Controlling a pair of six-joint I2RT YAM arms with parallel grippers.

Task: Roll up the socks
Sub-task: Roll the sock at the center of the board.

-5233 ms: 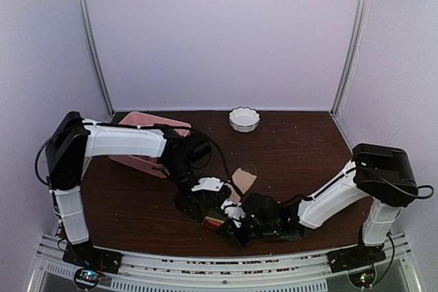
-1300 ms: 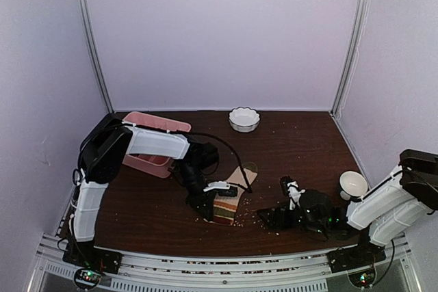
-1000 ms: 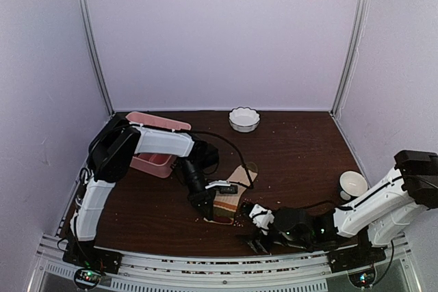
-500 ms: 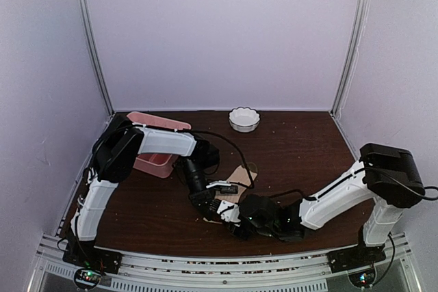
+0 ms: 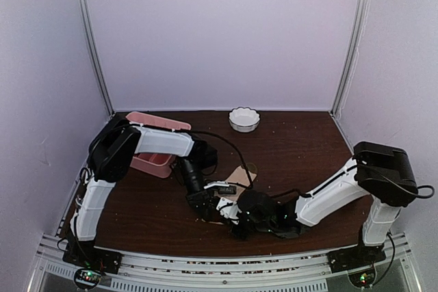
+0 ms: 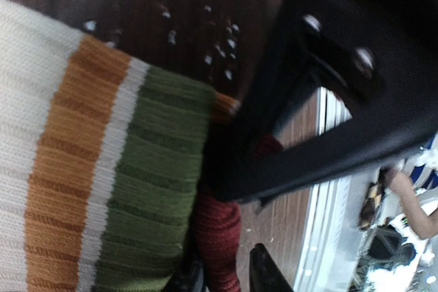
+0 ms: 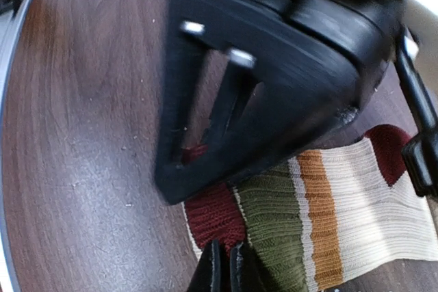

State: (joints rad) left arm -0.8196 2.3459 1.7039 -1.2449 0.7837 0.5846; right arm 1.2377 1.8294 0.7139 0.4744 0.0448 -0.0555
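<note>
No text, label, brand, number or sign is legible in any view. At 4 o'clock in the left wrist view, bright clutter point(image 6: 400, 251) past the table point(image 6: 287, 223) is too blurred to show any marking.

The striped sock point(image 6: 102, 169) has its red cuff point(image 6: 219, 237) between the parted jaws, beneath the black right gripper point(image 6: 222, 179).

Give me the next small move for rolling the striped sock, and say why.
Probably lift the right gripper slightly and curl the red cuff over toward the toe: it is open around that cuff's edge, and the striped sock lies mostly flat.
</note>
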